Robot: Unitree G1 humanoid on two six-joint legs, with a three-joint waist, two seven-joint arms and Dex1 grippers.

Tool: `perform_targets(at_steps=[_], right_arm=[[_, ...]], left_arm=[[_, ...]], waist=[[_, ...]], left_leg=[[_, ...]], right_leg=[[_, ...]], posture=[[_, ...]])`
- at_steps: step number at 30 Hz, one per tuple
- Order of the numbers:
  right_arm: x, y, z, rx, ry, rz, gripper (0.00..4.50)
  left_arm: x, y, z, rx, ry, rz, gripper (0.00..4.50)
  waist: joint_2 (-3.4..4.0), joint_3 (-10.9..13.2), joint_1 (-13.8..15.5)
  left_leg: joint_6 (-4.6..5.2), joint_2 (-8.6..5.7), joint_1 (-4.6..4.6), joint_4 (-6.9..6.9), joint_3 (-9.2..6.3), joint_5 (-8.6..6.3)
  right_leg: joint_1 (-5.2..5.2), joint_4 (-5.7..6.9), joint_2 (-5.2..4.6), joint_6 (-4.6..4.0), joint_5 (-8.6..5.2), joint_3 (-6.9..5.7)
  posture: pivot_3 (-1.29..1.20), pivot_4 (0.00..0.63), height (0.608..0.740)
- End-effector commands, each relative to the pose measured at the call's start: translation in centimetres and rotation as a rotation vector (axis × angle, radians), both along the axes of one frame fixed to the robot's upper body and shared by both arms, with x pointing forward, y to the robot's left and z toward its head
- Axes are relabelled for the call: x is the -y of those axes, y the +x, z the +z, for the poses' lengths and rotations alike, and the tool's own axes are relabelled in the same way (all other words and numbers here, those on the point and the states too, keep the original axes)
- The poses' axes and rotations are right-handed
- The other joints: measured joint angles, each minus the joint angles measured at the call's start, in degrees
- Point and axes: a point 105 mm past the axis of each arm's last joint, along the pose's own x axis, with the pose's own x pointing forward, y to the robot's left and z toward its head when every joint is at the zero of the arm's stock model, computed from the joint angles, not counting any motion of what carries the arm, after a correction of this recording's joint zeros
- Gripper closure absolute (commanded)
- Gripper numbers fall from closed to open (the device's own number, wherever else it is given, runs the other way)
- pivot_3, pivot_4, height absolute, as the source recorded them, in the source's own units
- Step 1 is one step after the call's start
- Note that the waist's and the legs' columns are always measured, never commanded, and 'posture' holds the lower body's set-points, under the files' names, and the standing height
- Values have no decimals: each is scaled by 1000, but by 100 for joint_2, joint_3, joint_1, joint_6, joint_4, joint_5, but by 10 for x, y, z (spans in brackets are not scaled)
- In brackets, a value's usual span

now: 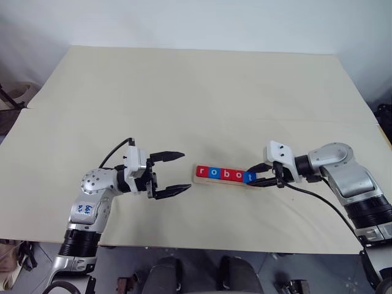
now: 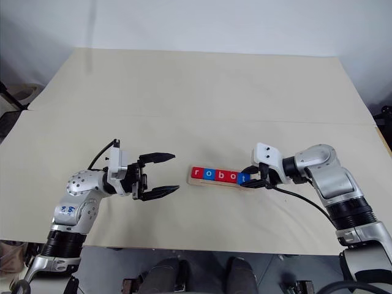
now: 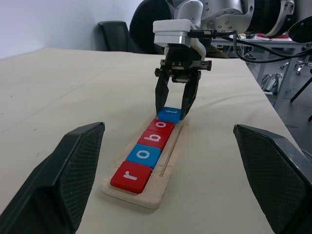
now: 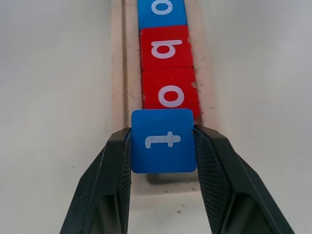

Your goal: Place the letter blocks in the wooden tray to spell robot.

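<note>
The wooden tray (image 3: pixel 168 165) lies on the table between my two grippers. Four letter blocks sit in it in a row: red r (image 3: pixel 131 177), blue o (image 3: pixel 144 154), red b (image 3: pixel 156 137) and red o (image 3: pixel 162 126). My right gripper (image 1: pixel 251 177) is shut on the blue t block (image 4: pixel 163 141) at the tray's right end, right after the red o. The t block hangs slightly above the tray floor. My left gripper (image 1: pixel 185 171) hovers open just left of the tray with nothing between its fingers (image 3: pixel 73 170).
The pale table (image 1: pixel 196 98) stretches wide behind the tray. Its front edge runs close below both arms. Chairs and a desk stand beyond the table's right side in the left wrist view.
</note>
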Motion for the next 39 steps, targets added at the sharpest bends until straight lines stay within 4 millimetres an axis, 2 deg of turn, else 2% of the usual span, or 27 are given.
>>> perform_targets(at_steps=[1, 5, 14, 20, 25, 28, 32, 36, 39], right_arm=[[1, 4, 6, 31, -4, 5, 3047], [2, 4, 8, 24, 3, -1, 3047], [3, 2, 12, 18, 7, 1, 16], [8, -5, 35, 50, 88, -14, 16], [28, -15, 26, 51, 75, -85, 16], [26, -29, 19, 4, 106, -79, 625], [18, -40, 7, -27, 111, -71, 1963], [11, -38, -4, -32, 111, -79, 3341], [8, -32, -5, -25, 119, -100, 4341]], left_arm=[[0, -4, 9, 44, -15, -6, 0], [0, -4, 9, 44, -17, -3, 0], [1, -3, 9, 45, -20, -4, 0], [-1, -3, 8, 43, -19, 2, 0], [-6, -3, 5, 38, -15, 11, 0], [-7, -2, 5, 35, -13, 11, 0], [-7, -2, 3, 32, -9, 7, 0], [-6, -1, 4, 32, -9, 1, 0], [-6, -1, 4, 33, -8, -2, 0]], waist=[[0, 0, 2], [0, 0, 2], [0, 0, 1], [0, 0, 8], [0, 0, 30], [0, 0, 17], [0, 0, -9], [0, 0, 4], [0, 0, 5]], left_leg=[[0, 0, 0, 0, 0, 0], [0, 0, 0, 0, 0, 0], [0, 0, 0, 0, 0, 0], [0, 0, 0, 0, 0, 0], [0, -2, -1, 0, 0, 0], [0, -1, 0, -1, 1, 0], [0, 1, 3, -1, 2, 0], [0, 0, 2, -1, 1, 0], [0, 1, 2, -1, 1, 0]], right_leg=[[0, -1, 0, 0, 0, 0], [0, -1, 0, 0, 0, 0], [0, -1, 0, 0, 0, 0], [0, -1, 0, 0, 0, 0], [3, -5, -1, 0, 0, -2], [2, -1, 0, 0, 0, -2], [1, 1, 0, 0, 0, 2], [1, -1, 0, 0, 0, 3], [1, 0, 0, 0, 0, 2]], posture=[[0, 150, 740], [0, 150, 740], [0, 150, 740], [0, 150, 740], [0, 150, 740], [0, 150, 740], [0, 150, 740], [0, 150, 740], [0, 150, 740]])
